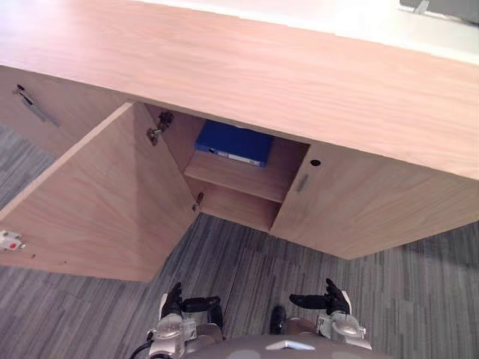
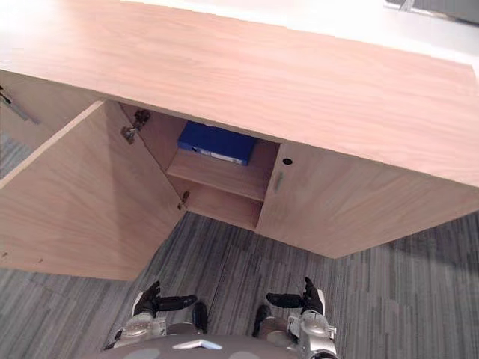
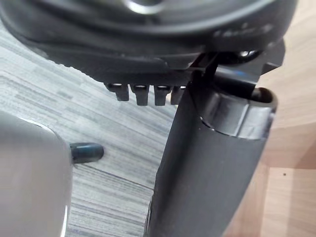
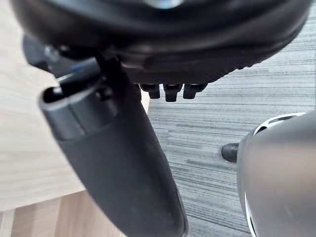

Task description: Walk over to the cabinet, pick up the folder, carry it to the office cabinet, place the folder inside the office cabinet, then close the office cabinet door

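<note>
— On the upper shelf [image 1: 238, 176] inside the office cabinet [image 1: 374, 200]: blue folder [image 1: 233, 142], lying flat, pushed back. Reads as placed.
— Hands?
— I've got the left hand [image 1: 179, 303] and right hand [image 1: 330, 299] low by the waist, fingers loosely spread, holding nothing, free for the door [image 1: 112, 202].
— Door?
— Swung wide open to the left. I judge that closing it is what's left.

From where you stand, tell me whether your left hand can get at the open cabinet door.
Probably yes. The door stands open on the left, its lower corner close ahead of the left hand, with just carpet between. The hand is open and empty.
</note>
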You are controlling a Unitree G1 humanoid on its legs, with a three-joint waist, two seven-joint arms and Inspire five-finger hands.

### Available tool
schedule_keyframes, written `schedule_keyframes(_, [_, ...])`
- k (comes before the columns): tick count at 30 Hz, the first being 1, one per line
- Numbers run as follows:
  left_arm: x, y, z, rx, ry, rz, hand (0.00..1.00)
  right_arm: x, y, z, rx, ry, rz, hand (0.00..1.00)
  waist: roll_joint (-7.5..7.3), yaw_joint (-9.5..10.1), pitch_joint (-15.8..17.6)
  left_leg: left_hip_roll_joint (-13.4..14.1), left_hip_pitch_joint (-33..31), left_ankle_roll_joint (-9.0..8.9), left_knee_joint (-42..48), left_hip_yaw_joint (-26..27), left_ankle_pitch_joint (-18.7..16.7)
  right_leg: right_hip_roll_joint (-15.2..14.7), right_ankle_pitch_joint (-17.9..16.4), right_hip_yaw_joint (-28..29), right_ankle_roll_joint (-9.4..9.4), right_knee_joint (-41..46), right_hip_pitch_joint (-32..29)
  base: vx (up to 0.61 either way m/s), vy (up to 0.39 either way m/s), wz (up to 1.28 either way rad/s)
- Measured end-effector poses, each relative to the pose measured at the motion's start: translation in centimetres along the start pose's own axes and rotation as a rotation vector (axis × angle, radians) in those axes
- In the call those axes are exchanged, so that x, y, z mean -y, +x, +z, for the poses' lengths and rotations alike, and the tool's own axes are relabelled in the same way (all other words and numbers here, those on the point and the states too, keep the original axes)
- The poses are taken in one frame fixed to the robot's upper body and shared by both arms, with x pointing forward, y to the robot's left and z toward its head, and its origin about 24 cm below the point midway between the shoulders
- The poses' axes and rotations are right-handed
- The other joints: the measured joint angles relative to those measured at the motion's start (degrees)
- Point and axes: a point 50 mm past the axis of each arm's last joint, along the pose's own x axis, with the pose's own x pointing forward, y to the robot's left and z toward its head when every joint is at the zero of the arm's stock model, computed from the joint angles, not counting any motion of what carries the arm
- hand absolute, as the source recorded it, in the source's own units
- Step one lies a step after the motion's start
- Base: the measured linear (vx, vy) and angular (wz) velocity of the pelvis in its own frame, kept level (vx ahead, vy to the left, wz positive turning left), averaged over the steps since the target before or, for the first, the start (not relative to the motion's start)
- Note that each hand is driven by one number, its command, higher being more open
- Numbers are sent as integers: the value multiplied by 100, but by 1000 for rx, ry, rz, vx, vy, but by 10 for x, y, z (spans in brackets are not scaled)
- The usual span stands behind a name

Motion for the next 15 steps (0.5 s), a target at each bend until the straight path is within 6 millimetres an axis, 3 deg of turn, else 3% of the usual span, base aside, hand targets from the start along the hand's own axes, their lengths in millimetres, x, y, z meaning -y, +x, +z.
schedule_keyframes(7, [-11, -2, -11, -49, -157, 58, 100, 2, 1, -2, -18, 9, -10, 100, 54, 7, -40, -176, 264, 54, -153, -173, 37, -67, 77, -177, 109, -277, 409, 9, 49, 13])
schedule_keyframes(15, [-63, -6, -30, -107, -555, 294, 100, 15, 6, 5, -10, 15, -51, 100, 42, 32, -128, -171, 379, 79, -311, -458, 117, -20, 86, -456, 98, -447, 663, -1, -16, 17])
